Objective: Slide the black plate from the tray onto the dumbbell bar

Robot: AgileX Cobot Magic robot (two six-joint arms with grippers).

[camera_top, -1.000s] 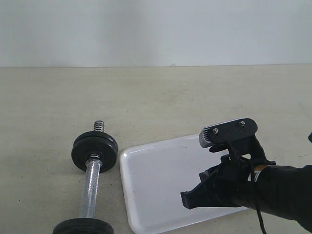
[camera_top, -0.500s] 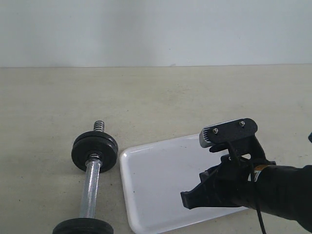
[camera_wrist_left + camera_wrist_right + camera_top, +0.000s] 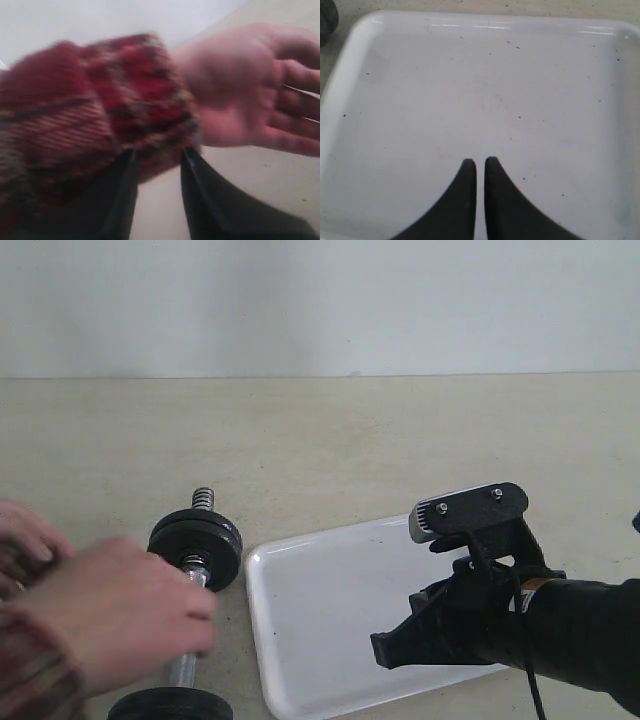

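Broadly, the beige counter (image 3: 350,440) carries a shallow white plastic tray (image 3: 320,610), with my right fingers (image 3: 480,165) clenched together above it. A person's hand in a red plaid sleeve (image 3: 120,605) covers the chrome dumbbell bar (image 3: 181,672). The round black iron plate (image 3: 196,545) sits on the bar beside the tray. My left fingers (image 3: 157,160) are released.

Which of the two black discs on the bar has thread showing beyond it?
The far disc, beside the tray's corner; the near disc shows none.

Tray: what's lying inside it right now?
Only bare, speckled white floor shows inside the tray. The right gripper, shut, covers a small patch that cannot be seen.
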